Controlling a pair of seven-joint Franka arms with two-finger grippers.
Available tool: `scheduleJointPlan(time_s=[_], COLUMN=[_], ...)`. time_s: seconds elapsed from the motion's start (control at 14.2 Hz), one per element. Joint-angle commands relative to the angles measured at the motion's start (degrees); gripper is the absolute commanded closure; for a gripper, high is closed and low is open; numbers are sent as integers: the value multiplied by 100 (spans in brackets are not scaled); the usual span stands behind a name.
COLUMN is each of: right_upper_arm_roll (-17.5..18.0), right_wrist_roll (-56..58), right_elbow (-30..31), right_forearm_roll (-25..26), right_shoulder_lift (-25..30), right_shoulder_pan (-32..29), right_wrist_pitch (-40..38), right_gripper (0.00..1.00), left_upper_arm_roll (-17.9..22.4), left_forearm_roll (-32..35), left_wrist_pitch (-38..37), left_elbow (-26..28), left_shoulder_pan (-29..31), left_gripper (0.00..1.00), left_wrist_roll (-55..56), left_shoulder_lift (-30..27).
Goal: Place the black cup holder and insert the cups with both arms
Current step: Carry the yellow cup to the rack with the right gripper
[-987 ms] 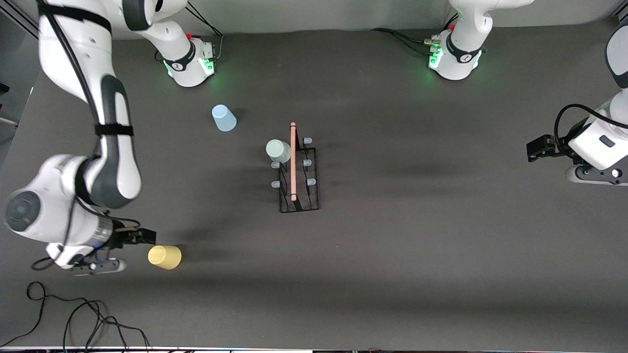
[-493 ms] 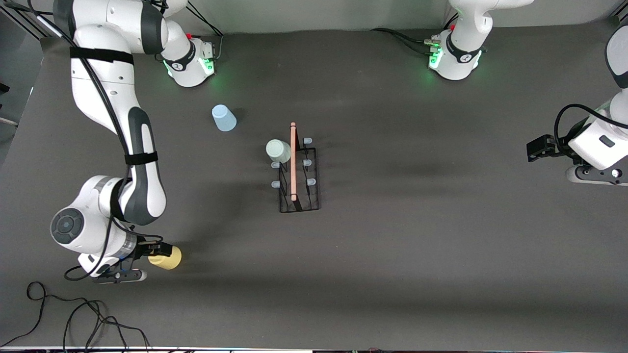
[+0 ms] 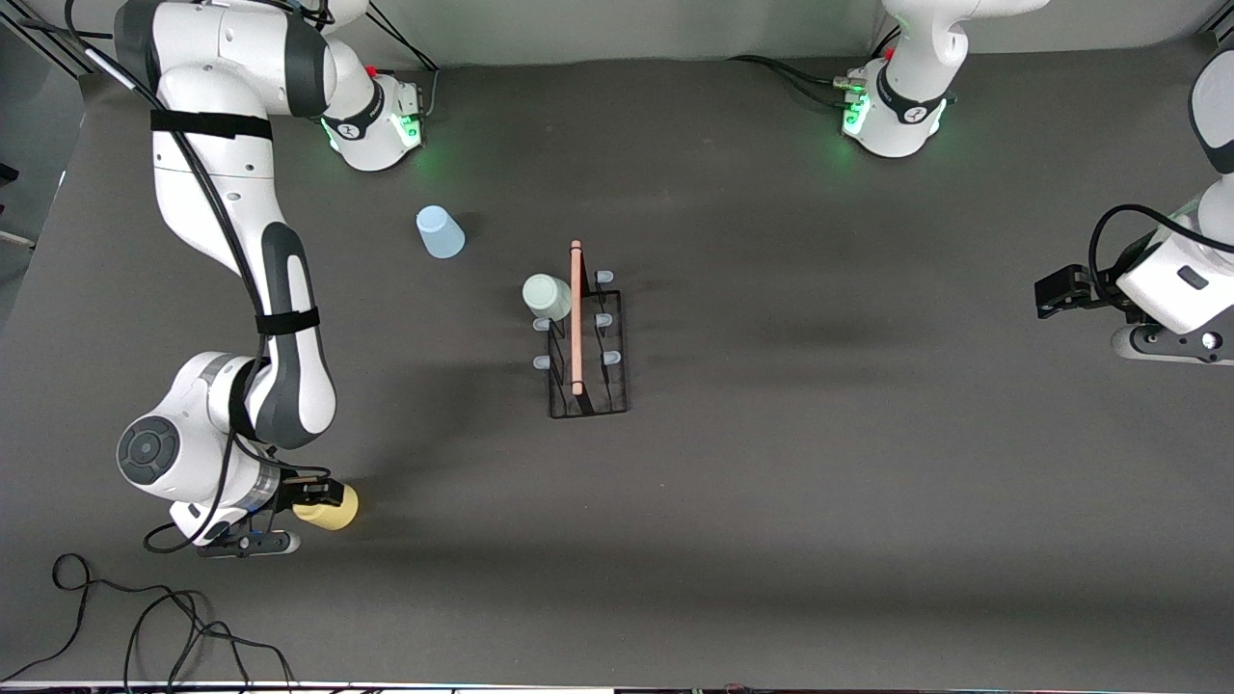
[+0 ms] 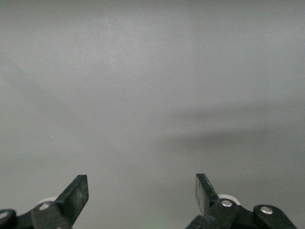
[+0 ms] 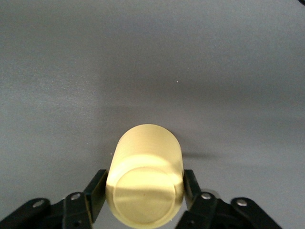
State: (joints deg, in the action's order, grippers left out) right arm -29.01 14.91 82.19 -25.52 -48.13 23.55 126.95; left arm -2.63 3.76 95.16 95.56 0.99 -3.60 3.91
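Three cups sit apart: the green cup (image 3: 547,296) hangs on the black cup holder (image 3: 586,333) mid-table, the blue cup (image 3: 440,232) stands nearer the right arm's base, and the yellow cup (image 3: 333,508) (closest to the front camera) is clamped by the right gripper (image 3: 310,496). Waiting at its own end of the table, the left gripper (image 3: 1059,290) stands spread, grasping nothing.

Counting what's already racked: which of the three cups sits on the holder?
The pale green cup, on a peg of the black cup holder. The light blue cup stands on the table; the right gripper grips the yellow cup.
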Motion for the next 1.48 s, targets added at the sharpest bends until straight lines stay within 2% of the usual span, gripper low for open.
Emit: scheduleJointPlan(time_s=[0.0, 0.21, 0.42, 0.49, 0.63, 0.78, 0.99, 1.2, 1.41], right_upper_arm_roll=[-16, -87, -61, -69, -69, -69, -60, -43, -43], right_wrist_roll=[276, 84, -733, -979, -1812, -2944, -5069, -7075, -8203], right_elbow=[-142, -151, -160, -125, -124, -81, -54, -37, 270], right_forearm_roll=[-121, 291, 1239, 1399, 1549, 1558, 1497, 1348, 1067], right_shoulder_lift=[241, 1022, 1901, 2182, 2578, 2843, 2906, 2809, 2774], right_shoulder_pan=[-52, -8, 202, 351, 554, 922, 1730, 2503, 3031], right_wrist_pitch=[-519, -1467, -2443, -2795, -3524, -3913, -3967, -3626, -3064], right_gripper=[86, 87, 87, 87, 87, 87, 88, 88, 89], left_upper_arm_roll=[-10, -10, -10, -10, -10, -10, -10, -1, -10], left_forearm_roll=[-33, -33, -42, -42, -42, -42, -42, -33, -42], left_wrist_pitch=[-24, -24, -24, -33, -24, -24, -24, -24, -24], left_elbow=[121, 121, 121, 121, 121, 121, 121, 121, 121], left_shoulder_pan=[24, 24, 24, 24, 24, 24, 24, 24, 33], left_gripper=[0, 0, 0, 0, 0, 0, 0, 0, 0], left_wrist_roll=[-97, -97, -97, -97, -97, -97, -97, -97, -97], left_shoulder_lift=[-154, -154, -154, -154, -154, -154, -154, -154, -154])
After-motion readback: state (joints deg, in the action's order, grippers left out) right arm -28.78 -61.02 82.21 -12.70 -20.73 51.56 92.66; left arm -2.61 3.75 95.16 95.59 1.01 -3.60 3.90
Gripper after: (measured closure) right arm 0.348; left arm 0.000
